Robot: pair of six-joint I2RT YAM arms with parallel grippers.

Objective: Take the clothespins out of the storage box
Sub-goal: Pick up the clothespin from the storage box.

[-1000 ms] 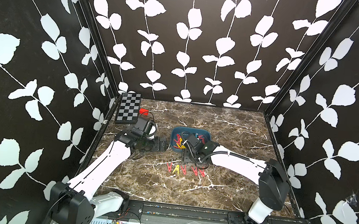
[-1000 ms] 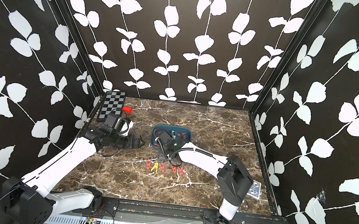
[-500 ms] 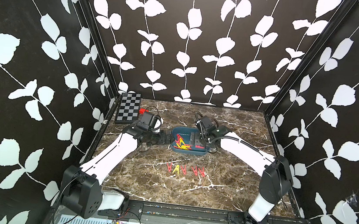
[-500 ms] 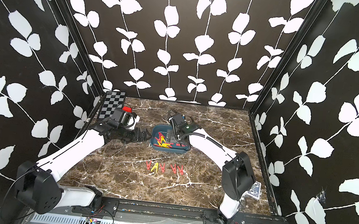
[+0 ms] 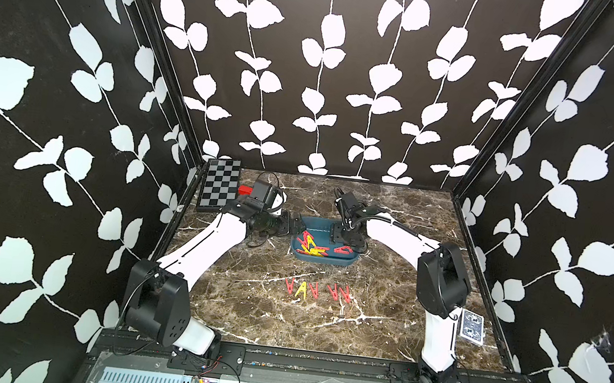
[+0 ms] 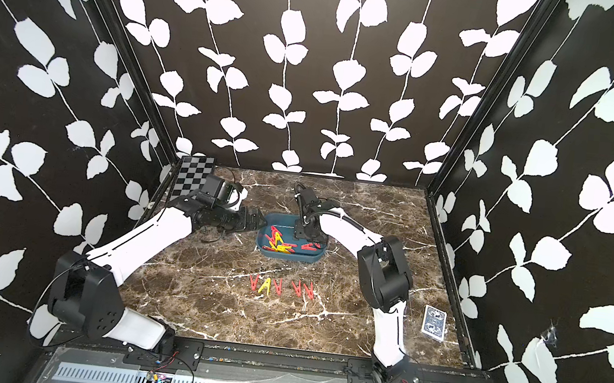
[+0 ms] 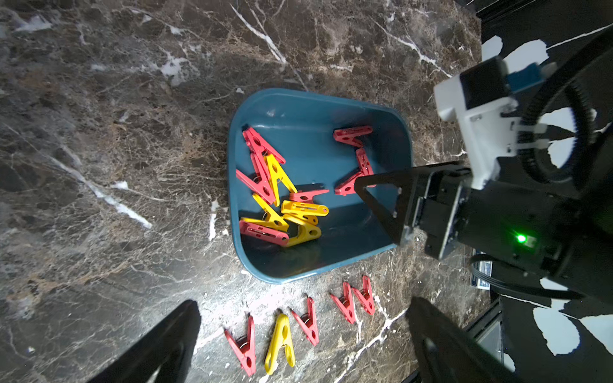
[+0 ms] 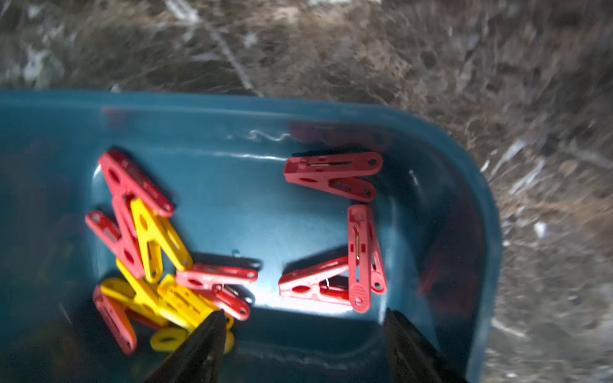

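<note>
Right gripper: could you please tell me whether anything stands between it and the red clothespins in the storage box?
Nothing visible does. The right gripper hangs open over the storage box, and the nearest red clothespins lie uncovered on its floor ahead of it.

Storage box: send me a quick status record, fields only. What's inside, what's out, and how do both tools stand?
box: teal tub, upright, open top
inside: heap of red and yellow pegs at one end; three red pegs apart at the other end
taken out: row of five pegs in front of the box, four red, one yellow
right tool: open, empty, above the box near the three red pegs
left tool: open, empty, by the box's heap end
</note>
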